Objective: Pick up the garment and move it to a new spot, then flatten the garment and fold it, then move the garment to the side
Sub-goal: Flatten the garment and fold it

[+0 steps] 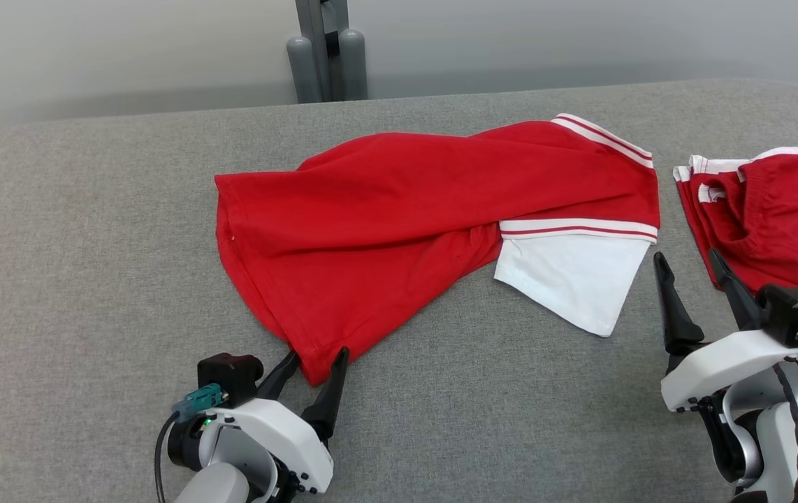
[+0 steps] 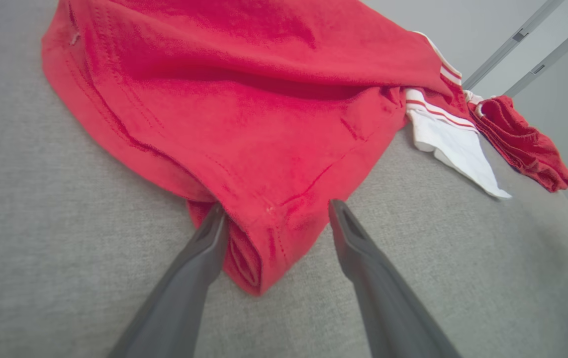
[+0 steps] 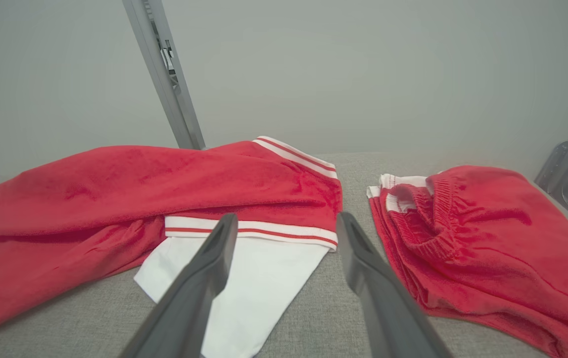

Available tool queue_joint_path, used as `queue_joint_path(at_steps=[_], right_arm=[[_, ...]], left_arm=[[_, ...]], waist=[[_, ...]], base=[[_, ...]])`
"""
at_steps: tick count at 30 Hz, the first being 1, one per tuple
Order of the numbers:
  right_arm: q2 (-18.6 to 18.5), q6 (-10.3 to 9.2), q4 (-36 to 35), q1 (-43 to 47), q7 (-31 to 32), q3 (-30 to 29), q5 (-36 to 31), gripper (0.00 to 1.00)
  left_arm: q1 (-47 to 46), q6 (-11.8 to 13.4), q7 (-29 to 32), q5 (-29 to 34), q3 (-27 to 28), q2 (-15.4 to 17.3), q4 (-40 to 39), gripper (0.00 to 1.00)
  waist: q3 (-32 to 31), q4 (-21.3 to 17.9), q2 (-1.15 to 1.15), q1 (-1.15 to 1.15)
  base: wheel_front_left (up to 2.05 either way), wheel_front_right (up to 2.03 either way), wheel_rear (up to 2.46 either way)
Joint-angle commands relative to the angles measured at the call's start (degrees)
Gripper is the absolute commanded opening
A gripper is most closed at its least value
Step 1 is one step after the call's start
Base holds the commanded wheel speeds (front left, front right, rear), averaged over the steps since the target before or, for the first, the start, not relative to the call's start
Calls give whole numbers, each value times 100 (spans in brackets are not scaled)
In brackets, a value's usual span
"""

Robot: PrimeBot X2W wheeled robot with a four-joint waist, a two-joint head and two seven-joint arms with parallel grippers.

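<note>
The garment (image 1: pixel 385 202) is red with white striped trim and a white panel (image 1: pixel 570 276), lying loosely crumpled across the middle of the grey padded table (image 1: pixel 91 244). My left gripper (image 1: pixel 318 353) stands open at its near corner. In the left wrist view the folded red corner (image 2: pixel 254 248) lies between the two spread fingers of the left gripper (image 2: pixel 276 206). My right gripper (image 1: pixel 686 255) is open at the right, just off the white panel's edge. The right wrist view has the right gripper (image 3: pixel 288 218) pointing at the striped hem (image 3: pixel 264 228), with nothing between its fingers.
A second red garment (image 1: pixel 776 209), folded with white trim, lies at the table's right edge, close beside my right gripper. A grey post (image 1: pixel 325 49) stands behind the table's far edge. Bare table stretches to the left and along the front.
</note>
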Motion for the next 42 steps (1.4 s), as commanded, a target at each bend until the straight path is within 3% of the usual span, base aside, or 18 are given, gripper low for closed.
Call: queue_joint_path(at_steps=[1,12,18,29,38,42], right_arm=[[-2,-1,-62,73,23,-22,-40,100],[64,-1,-257,230,111,-68,-77,100],[79,-1,-293,243,117,-66,-82,100],[97,-1,-276,210,118,-60,-79,100],[100,-2,-247,160,103,-66,-71,100],[103,-1,-251,164,107,-97,-91,100]], left_arm=[[-108,12,-61,71,-18,33,18,100],[65,393,23,397,-231,192,-582,100],[380,664,434,484,-359,354,-1214,93],[514,830,640,564,-499,417,-1825,93],[358,994,620,374,-226,426,-1537,93],[210,929,566,227,-94,415,-1186,93]], waist=[[-18,-2,0,0],[-56,26,0,0],[-39,48,0,0],[-7,31,0,0],[11,-33,0,0],[40,-46,0,0]], base=[[0,0,0],[0,0,0],[0,0,0],[0,0,0],[0,0,0],[0,0,0]])
